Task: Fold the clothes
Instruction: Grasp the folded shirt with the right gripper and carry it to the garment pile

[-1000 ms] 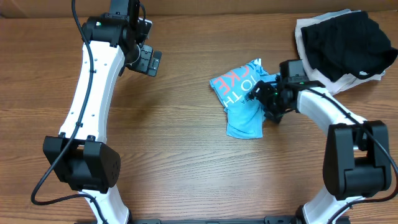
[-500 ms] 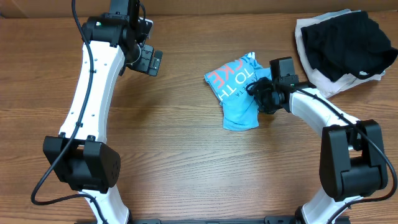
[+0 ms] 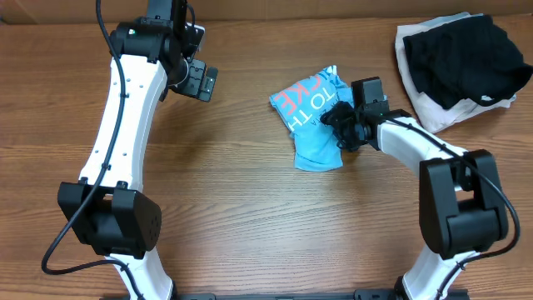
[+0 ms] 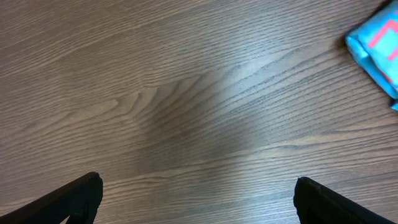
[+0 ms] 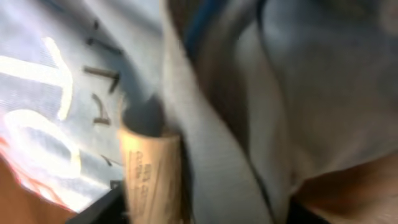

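Note:
The light blue T-shirt (image 3: 306, 117) lies bunched in the middle of the table, with red and white lettering showing on its left part. My right gripper (image 3: 340, 125) is at its right edge, closing on a fold of the cloth. In the right wrist view the blue fabric (image 5: 298, 74) fills the frame between the jaws (image 5: 205, 208), and a tan tag (image 5: 149, 174) shows there. My left gripper (image 3: 200, 82) is open and empty, raised at the upper left, well apart from the shirt. A corner of the shirt (image 4: 379, 50) shows in the left wrist view, far from those jaws (image 4: 198, 193).
A black folded garment (image 3: 462, 54) lies on a white folded garment (image 3: 433, 112) at the back right corner. The wooden table (image 3: 250, 208) is bare in front of the shirt and to its left.
My right gripper has moved left and slightly back, dragging the T-shirt with it. The left arm has not moved.

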